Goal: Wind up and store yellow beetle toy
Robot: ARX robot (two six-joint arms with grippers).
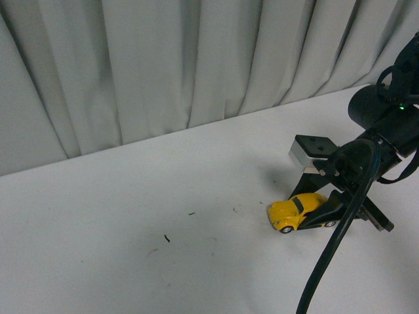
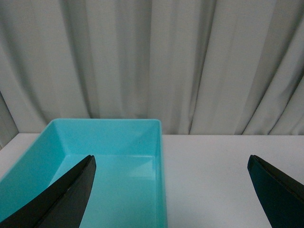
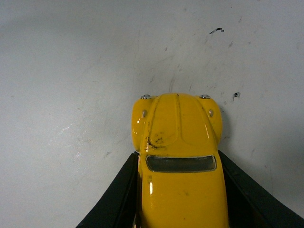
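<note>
The yellow beetle toy [image 1: 294, 210] sits on the white table at the right, its wheels on the surface and its nose pointing left. My right gripper [image 1: 321, 214] is shut on its rear half. In the right wrist view the beetle toy [image 3: 178, 161] fills the space between the black fingers [image 3: 118, 194], which press against both its sides. My left gripper [image 2: 171, 190] is open, with nothing between its fingers, and hovers over the right wall of a turquoise bin [image 2: 160, 156]. The left arm is not in the front view.
The white table [image 1: 131, 222] carries a few small dark specks [image 1: 167, 238]. A grey pleated curtain [image 1: 163, 65] hangs along the far edge. The turquoise bin holds nothing that shows.
</note>
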